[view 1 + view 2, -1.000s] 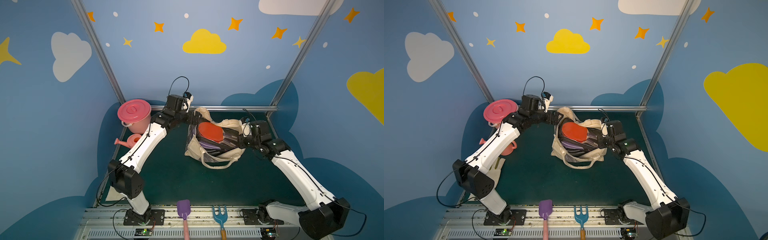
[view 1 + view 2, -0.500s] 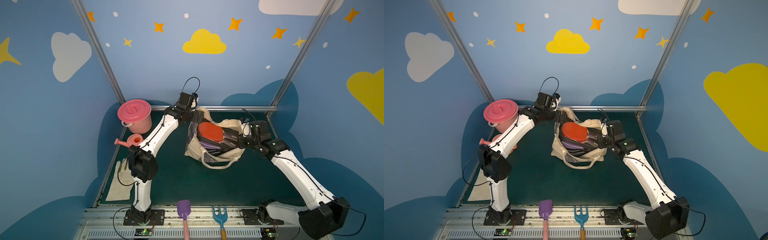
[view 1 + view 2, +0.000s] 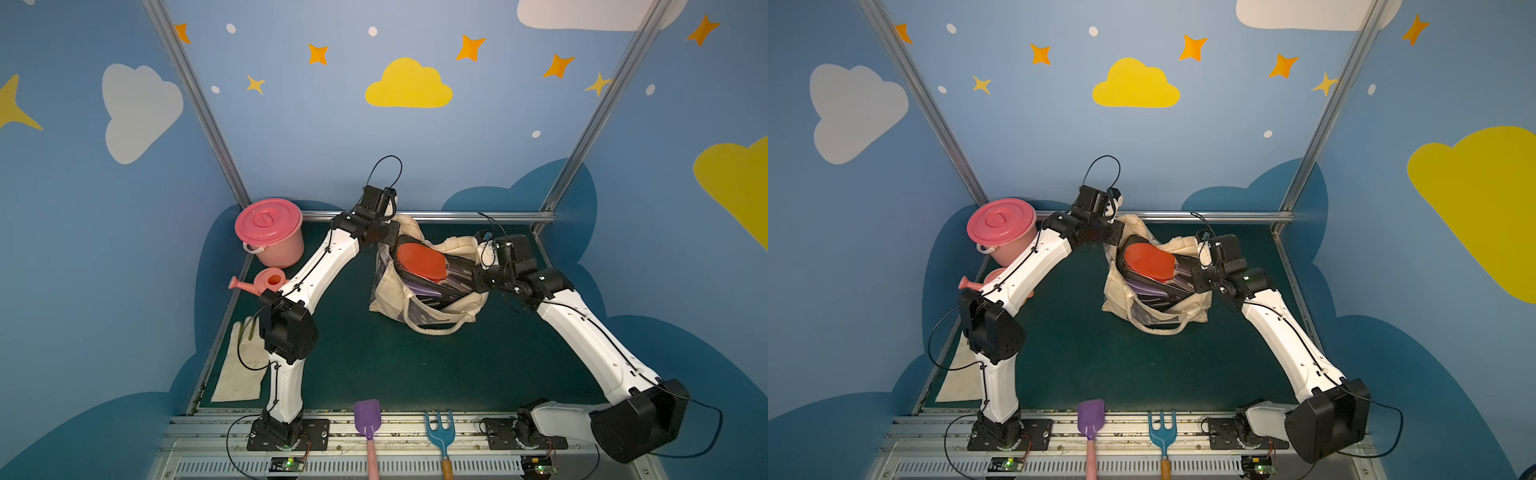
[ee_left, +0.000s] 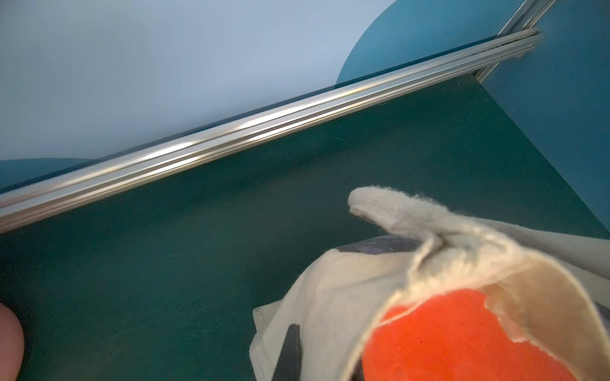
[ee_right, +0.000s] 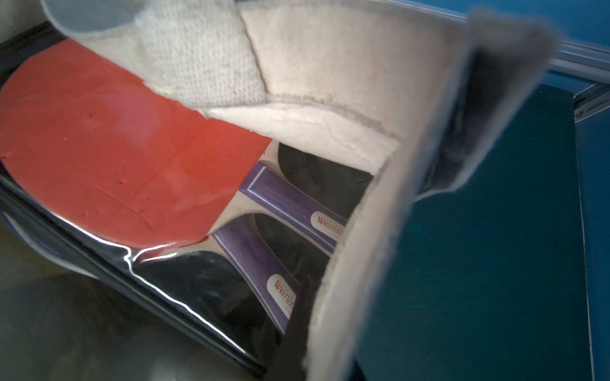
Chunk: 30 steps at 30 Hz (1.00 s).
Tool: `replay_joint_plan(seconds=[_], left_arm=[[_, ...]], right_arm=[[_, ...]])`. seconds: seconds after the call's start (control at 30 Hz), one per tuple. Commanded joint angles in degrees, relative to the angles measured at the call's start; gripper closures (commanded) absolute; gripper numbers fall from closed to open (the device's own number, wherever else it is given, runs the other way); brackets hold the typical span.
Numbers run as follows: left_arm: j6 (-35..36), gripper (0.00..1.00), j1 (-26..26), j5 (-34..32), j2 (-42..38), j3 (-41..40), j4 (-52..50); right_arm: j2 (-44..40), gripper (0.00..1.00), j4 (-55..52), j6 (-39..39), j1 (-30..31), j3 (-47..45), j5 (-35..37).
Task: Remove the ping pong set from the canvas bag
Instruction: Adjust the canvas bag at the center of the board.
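both grippers pinched on canvas bag [image 3: 419,309] rim: left gripper [image 3: 388,237] far side, right gripper [image 3: 482,266] near handle; ping pong set [image 3: 419,261] inside, red paddle up; risk: floppy cloth slips, bag lifts with pack

Canvas bag [image 3: 419,291] mid-table, toward back rail; ping pong set [image 3: 419,262] inside. Bucket [image 3: 270,232] back-left corner, watering can [image 3: 262,282] just in front. Shovel [image 3: 368,415], rake [image 3: 439,428] at front edge.
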Motion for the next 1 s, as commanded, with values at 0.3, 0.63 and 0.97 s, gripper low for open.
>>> replay_joint_plan(seconds=[0.3, 0.63, 0.97], left_arm=[[1.86, 0.97, 0.95, 2.35, -7.72, -5.07, 7.66], [2.99, 0.96, 1.08, 9.49, -15.21, -9.51, 19.98], [5.53, 0.96, 1.22, 14.33, -16.68, -5.09, 23.89]], right_arm=[[-1.69, 1.00, 1.01, -1.07, 0.69, 1.65, -1.69], [-5.83, 0.12, -2.50, -3.65, 1.10, 3.03, -1.49], [-5.73, 0.09, -2.42, -12.41, 9.56, 7.70, -10.90]])
